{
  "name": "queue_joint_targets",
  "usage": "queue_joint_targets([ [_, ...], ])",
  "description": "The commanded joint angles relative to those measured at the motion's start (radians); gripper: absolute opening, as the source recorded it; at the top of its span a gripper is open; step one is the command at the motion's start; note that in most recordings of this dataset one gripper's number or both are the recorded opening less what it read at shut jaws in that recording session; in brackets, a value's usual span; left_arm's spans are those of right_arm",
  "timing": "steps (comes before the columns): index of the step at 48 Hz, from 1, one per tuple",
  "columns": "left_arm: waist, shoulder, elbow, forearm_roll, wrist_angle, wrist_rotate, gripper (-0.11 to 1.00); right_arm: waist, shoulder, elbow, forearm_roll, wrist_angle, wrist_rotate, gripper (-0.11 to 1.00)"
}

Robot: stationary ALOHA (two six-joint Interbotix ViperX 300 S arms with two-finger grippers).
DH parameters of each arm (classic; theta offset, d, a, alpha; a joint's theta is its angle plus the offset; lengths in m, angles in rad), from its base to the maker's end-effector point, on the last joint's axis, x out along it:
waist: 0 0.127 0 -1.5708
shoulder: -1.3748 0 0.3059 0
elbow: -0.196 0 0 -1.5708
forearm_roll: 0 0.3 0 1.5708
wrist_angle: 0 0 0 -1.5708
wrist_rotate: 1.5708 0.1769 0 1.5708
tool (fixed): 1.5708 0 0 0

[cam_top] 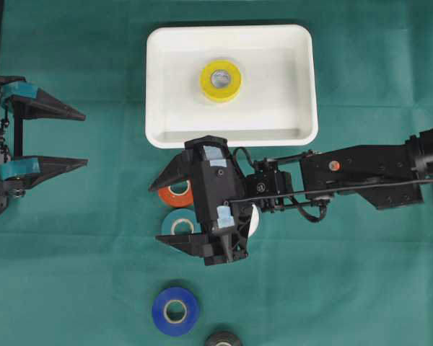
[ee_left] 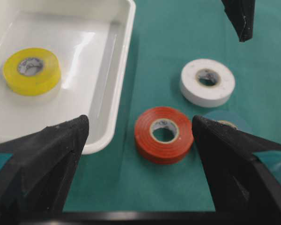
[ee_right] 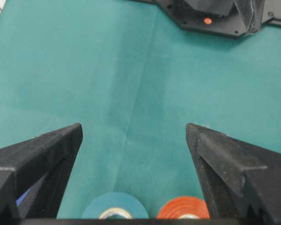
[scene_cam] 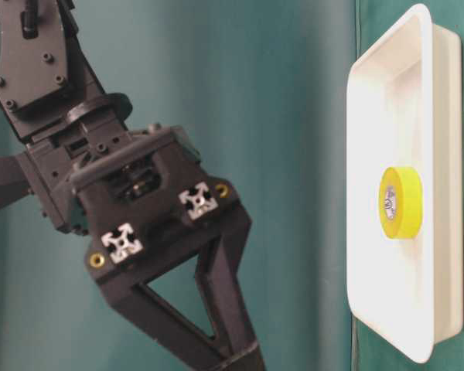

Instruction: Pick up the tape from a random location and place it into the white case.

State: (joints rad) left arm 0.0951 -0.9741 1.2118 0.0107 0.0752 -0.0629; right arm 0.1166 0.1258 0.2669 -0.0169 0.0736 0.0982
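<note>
The white case (cam_top: 231, 137) lies at the back centre with a yellow tape (cam_top: 221, 80) flat inside it. In front of it an orange tape (cam_top: 176, 192) and a teal tape (cam_top: 177, 224) lie side by side on the green cloth. My right gripper (cam_top: 161, 214) hangs over these two, open, holding nothing; the right wrist view shows the teal tape (ee_right: 114, 209) and orange tape (ee_right: 183, 209) low between its fingers. A white tape (cam_top: 253, 220) is half hidden under that gripper. My left gripper (cam_top: 84, 139) stays open and empty at the far left, facing the orange tape (ee_left: 163, 134).
A blue tape (cam_top: 175, 311) and a dark tape (cam_top: 223, 340) lie near the front edge. The right arm (cam_top: 361, 173) stretches in from the right just in front of the case. Green cloth (cam_top: 361, 288) covers the table.
</note>
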Motion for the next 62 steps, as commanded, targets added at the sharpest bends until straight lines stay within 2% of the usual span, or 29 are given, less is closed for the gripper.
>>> queue_joint_targets([
  [1,0.002,0.006,-0.017,-0.002,-0.008,0.002,0.91,0.006,-0.012,-0.029,0.0,0.015,0.002,0.91],
  [12,0.0,0.006,-0.017,-0.002,-0.008,0.002,0.91,0.012,-0.005,-0.04,0.005,0.103,0.006,0.91],
  [29,0.0,0.006,-0.017,-0.002,-0.008,-0.002,0.91,0.038,0.064,-0.146,0.006,0.43,0.034,0.91],
  [34,0.0,0.006,-0.017,-0.002,-0.008,-0.002,0.91,0.04,0.074,-0.158,0.006,0.491,0.04,0.91],
  [62,0.0,0.006,-0.017,-0.002,-0.006,-0.003,0.91,0.04,0.074,-0.16,0.003,0.497,0.04,0.91],
])
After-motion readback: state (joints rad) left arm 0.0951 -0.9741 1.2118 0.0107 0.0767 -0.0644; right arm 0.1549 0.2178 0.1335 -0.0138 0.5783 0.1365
